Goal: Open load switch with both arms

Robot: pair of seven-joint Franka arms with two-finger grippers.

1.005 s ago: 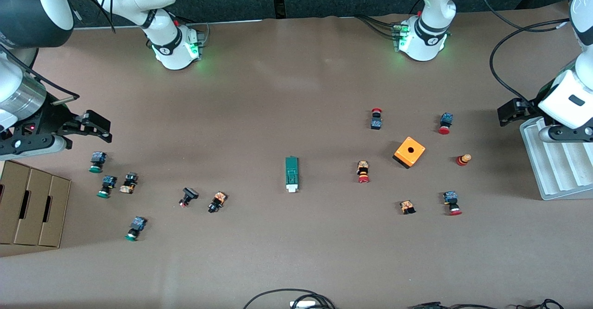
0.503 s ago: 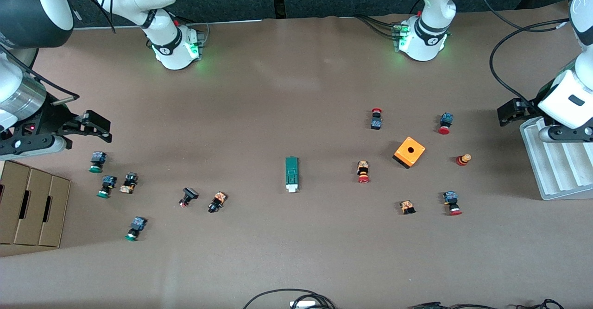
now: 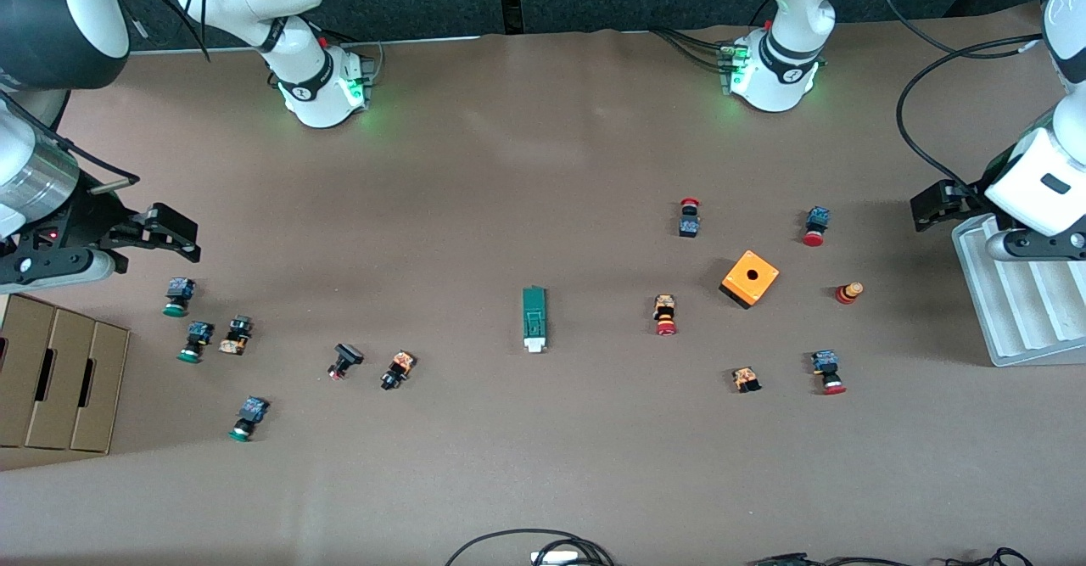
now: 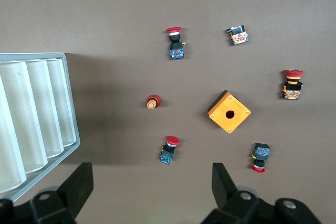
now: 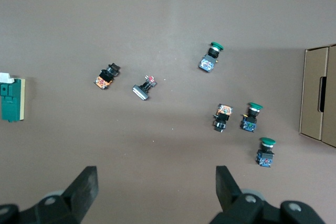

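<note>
Brown paper covers the bench [image 3: 543, 464], and the load switch [image 3: 534, 318] lies flat near its middle, white end toward the front camera, untouched. Green-capped push buttons [image 3: 197, 341] are scattered toward the right arm's end, red-capped ones [image 3: 665, 315] and an orange cube [image 3: 750, 278] toward the left arm's. The right end effector [image 3: 174, 235] hovers over bare paper beside a cardboard box [image 3: 59, 375], fingers spread. The left end effector [image 3: 933, 206] hangs, fingers wide apart, beside a white ribbed tray [image 3: 1018, 303].
</note>
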